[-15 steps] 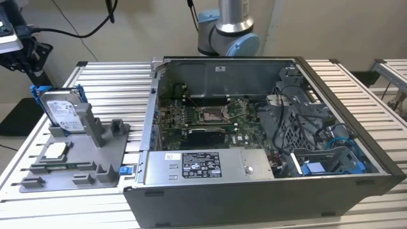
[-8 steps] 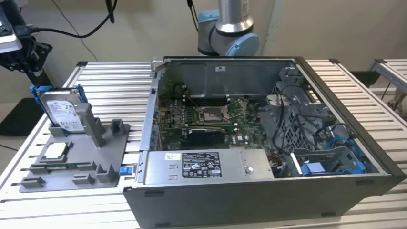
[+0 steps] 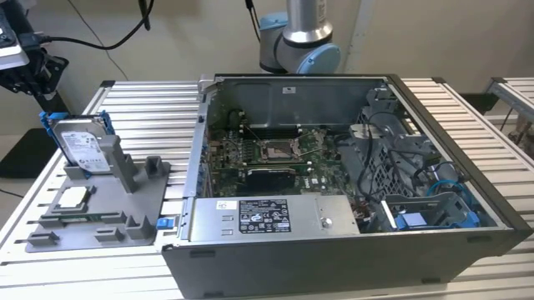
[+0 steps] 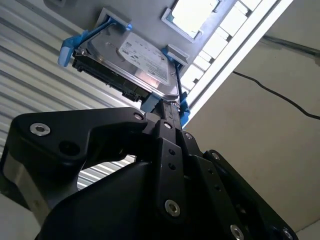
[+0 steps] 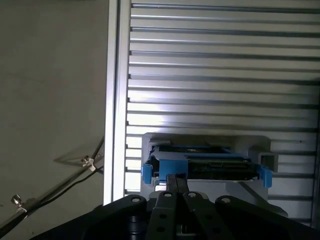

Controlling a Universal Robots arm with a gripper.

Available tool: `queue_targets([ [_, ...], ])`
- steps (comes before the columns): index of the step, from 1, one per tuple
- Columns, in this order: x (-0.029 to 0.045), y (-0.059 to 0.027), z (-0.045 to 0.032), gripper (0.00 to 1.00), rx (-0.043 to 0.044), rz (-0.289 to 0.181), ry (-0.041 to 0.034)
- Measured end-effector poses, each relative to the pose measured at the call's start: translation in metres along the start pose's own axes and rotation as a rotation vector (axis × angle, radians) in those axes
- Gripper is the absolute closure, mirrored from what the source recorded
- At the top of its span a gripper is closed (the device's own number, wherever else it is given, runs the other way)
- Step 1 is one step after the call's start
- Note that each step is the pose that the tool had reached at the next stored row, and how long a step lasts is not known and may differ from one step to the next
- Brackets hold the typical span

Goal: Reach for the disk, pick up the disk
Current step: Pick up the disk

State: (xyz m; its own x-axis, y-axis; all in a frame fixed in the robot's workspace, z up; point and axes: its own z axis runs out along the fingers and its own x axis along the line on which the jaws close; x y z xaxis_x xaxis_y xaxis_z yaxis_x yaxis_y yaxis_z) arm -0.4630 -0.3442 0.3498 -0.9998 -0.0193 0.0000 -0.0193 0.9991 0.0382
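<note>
The disk (image 3: pixel 82 145), a silver drive with a white label in a blue bracket (image 4: pixel 70 47), stands on edge in a grey holder (image 3: pixel 125 209) on the slatted metal table (image 3: pixel 142 94), at the exterior view's left. A small square chip (image 3: pixel 74 197) lies flat on the same holder, nearer the camera. In both wrist views the black gripper (image 5: pixel 176 180) points at the disk's edge, apart from it. Its jaws are drawn together with nothing between them. Beside the holder, towards the exterior view's right, lies an open computer case (image 3: pixel 334 259). The arm's base (image 3: pixel 301 37) rises behind the case.
</note>
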Motion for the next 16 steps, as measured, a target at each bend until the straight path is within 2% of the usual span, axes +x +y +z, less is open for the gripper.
queue_targets([
  [6, 0.0000, 0.0000, 0.0000, 1.00, 0.0000, -0.027, 0.0011],
  [16, 0.0000, 0.0000, 0.0000, 1.00, 0.0000, -0.168, 0.0064],
])
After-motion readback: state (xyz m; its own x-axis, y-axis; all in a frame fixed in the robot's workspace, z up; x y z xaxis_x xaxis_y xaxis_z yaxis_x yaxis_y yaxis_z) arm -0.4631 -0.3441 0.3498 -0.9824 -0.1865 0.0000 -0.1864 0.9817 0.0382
